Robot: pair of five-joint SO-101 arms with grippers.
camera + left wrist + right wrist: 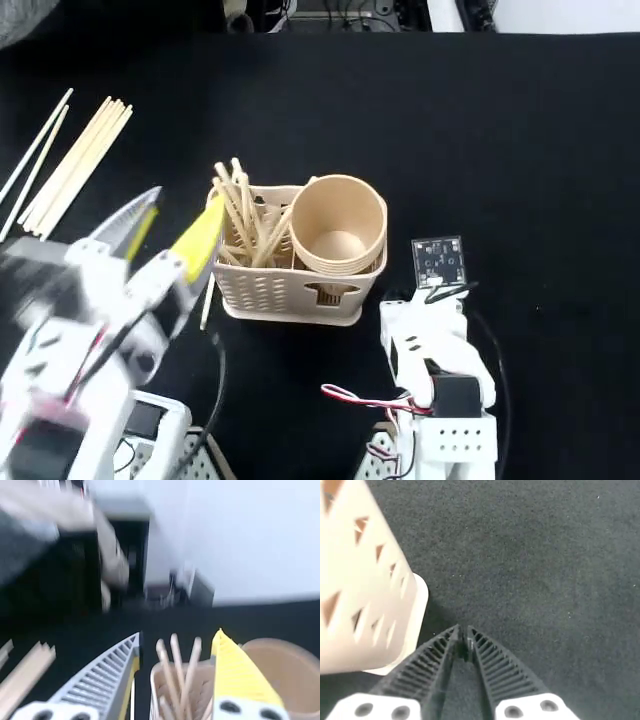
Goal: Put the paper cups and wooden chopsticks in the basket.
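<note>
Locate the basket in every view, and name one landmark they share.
High view: basket at table centre, holding chopsticks and paper cups.
Left wrist view: basket rim between the fingers of the open left end effector.
Right wrist view: basket wall beside the shut right end effector.
Shared landmark: the black table cover.

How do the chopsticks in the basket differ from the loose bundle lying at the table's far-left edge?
Pose: the chopsticks in the basket stand on end, leaning and crossing; the loose bundle lies flat, its sticks roughly parallel. Place: the first fill the compartment of the basket beside the paper cup; the second rests on the black cloth, apart from the basket. Shared: both are plain pale wooden sticks.
</note>
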